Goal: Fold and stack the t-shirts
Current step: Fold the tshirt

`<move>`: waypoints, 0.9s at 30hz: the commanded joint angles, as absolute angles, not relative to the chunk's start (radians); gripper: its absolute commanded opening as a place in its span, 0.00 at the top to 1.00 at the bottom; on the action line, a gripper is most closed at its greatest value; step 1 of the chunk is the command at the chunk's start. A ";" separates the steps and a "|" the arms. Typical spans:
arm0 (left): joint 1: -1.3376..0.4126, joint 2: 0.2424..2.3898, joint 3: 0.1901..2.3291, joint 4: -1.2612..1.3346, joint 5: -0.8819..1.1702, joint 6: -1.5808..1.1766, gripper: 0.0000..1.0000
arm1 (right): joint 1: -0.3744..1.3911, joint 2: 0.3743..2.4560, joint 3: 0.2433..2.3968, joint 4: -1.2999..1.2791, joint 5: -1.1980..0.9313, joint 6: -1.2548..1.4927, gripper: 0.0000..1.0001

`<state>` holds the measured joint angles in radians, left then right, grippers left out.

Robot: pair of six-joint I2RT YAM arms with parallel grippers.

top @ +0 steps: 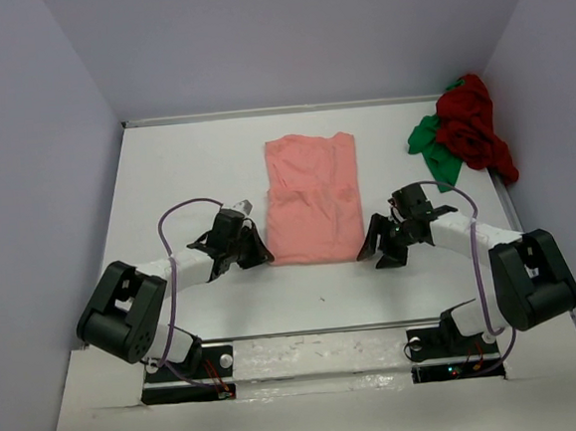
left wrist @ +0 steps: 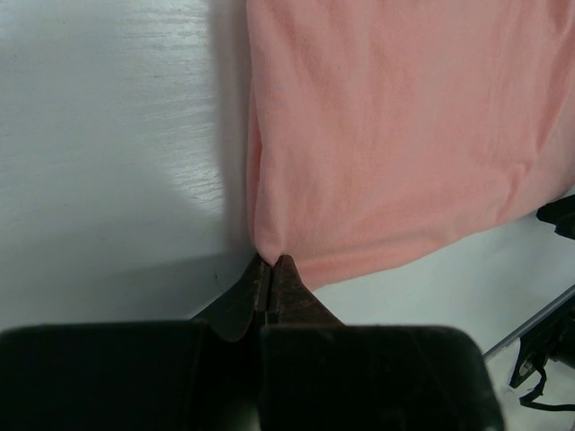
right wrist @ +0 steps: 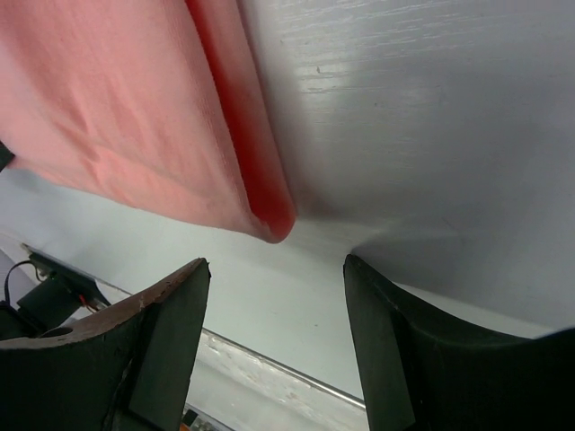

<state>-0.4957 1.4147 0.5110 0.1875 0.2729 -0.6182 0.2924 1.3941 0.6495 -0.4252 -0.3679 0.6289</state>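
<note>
- White table [top: 180, 174] fills the floor of a booth closed in by pale lilac walls [top: 33, 146]; both arm bases sit on its near edge.
- The left arm [top: 177, 264] lies low and folded, its elbow out to the left and its forearm reaching inward toward the middle.
- The left gripper [left wrist: 272, 262] is at the near left corner of the pink shirt [top: 314, 198]. Its jaws are pressed together on that corner, and the cloth puckers to a point right at the tips.
- The right arm [top: 475, 241] mirrors it, elbow out to the right, forearm angled inward and down.
- The right gripper [right wrist: 274, 269] hangs low over the table just short of the shirt's near right corner. Its jaws are spread wide with nothing between them, and the folded corner lies just beyond the gap.
- The pink shirt lies flat in the middle of the table as a narrow upright rectangle, between the two grippers.
- The dark red shirt [top: 472, 121] is bunched in the far right corner against the wall, and it lies partly over the crumpled green shirt [top: 431, 154].
</note>
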 commanded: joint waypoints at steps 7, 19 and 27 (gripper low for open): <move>-0.503 1.436 0.528 0.156 0.253 -0.597 1.00 | 0.296 1.448 0.603 -0.333 -0.322 0.652 0.33; -0.503 1.420 0.520 0.143 0.247 -0.598 1.00 | 0.296 1.482 0.583 -0.301 -0.255 0.678 0.40; -0.503 1.425 0.522 0.140 0.244 -0.595 1.00 | 0.296 1.465 0.572 -0.348 -0.221 0.681 0.53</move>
<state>-0.4976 1.4239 0.5179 0.1905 0.2733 -0.6182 0.2924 1.4361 0.6235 -0.2802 -0.3775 0.7124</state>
